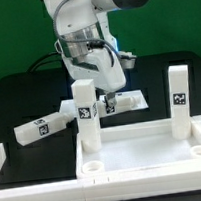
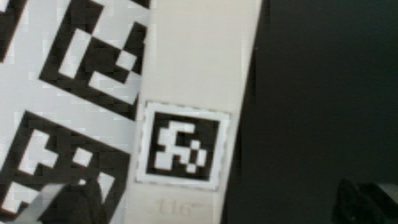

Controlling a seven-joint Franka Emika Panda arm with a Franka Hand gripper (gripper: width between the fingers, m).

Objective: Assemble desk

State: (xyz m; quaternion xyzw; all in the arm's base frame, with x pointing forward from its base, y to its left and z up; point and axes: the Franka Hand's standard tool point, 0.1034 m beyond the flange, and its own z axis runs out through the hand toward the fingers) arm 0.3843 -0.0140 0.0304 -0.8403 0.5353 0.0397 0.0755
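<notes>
Desk top (image 1: 146, 170): lying on the black worktop (image 1: 13, 103), its near edge running out of frame.
2 upright legs: left upright leg (image 1: 85, 115) and right upright leg (image 1: 179, 100) standing at its far corners.
Loose leg (image 1: 41, 127): lying at the exterior view's left.
Tagged leg (image 2: 183, 143): lying beside the marker board (image 2: 71, 60), its ends cut off.
Claw (image 1: 111, 89): hanging wide above it, holding nothing; fingertips showing blurred.

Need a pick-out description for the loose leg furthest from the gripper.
Start at the large flat white rimmed desk top in front. Past its corner on the exterior view's left, a short white square-section tagged leg lies on the black table. The other lying leg is beneath the gripper; the two upright legs stand in the top.
</notes>
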